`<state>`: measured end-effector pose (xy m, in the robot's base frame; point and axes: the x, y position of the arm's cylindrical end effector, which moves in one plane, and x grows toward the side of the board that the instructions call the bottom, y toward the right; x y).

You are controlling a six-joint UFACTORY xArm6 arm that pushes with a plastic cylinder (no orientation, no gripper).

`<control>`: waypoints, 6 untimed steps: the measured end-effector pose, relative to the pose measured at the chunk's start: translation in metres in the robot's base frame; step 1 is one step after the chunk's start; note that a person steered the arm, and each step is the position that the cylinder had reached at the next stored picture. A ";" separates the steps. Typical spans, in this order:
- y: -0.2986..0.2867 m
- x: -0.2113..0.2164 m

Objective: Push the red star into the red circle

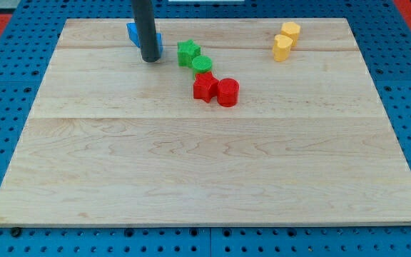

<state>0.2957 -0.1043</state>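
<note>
End effector: a bare rod, nothing to open or close; holds nothing.
My tip point(150, 60): on the table point(191, 171), against the blue block point(135, 33) at the view's top left.
Red star point(205, 87): touching the red circle point(227, 93), on its left.
Green star point(188, 52), green circle point(203, 66): just above the red pair.
Tip to red star: well apart.

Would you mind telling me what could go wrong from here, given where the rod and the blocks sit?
1. The red star already seems to touch the red circle; a further push may shove the circle away or split the pair.
2. The green circle and green star lie just above the straight path from my tip to the red star, so straying upward could drag them along.
3. My tip sits against the blue block and may nudge it when leaving.
</note>
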 end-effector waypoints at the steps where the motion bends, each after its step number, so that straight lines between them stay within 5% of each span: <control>1: 0.006 -0.009; 3: 0.035 0.053; 6: 0.113 0.083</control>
